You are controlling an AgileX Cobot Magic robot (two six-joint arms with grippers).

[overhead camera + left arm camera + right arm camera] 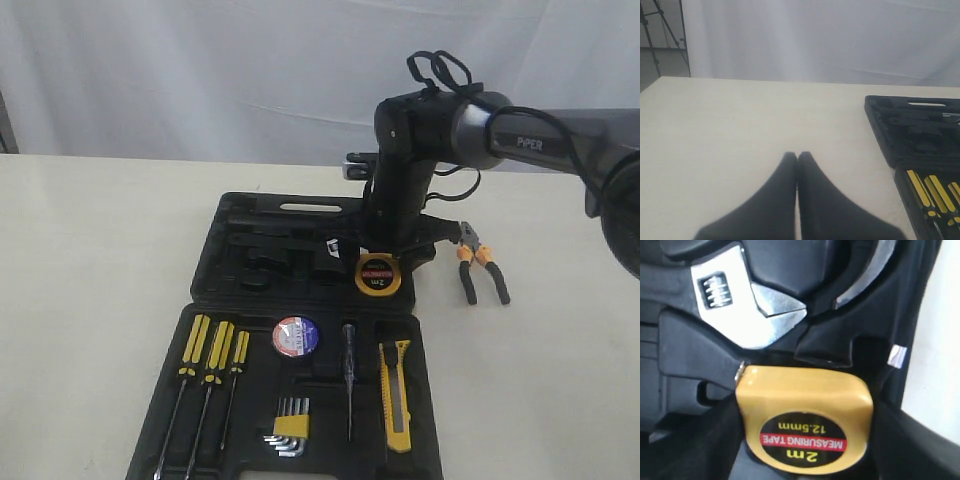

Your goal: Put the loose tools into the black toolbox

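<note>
Right end effector (pixel 388 252) grips the yellow tape measure (pixel 378 273) by its sides, low over the far half of the open black toolbox (pixel 240 215); tape roll (pixel 296 336) and utility knife (pixel 396 393) sit in near-half recesses; orange-handled pliers (pixel 483 268) lie on the bench (pixel 90 250) just right of the toolbox; left end effector (pixel 797 156) closed above the bench.
</note>
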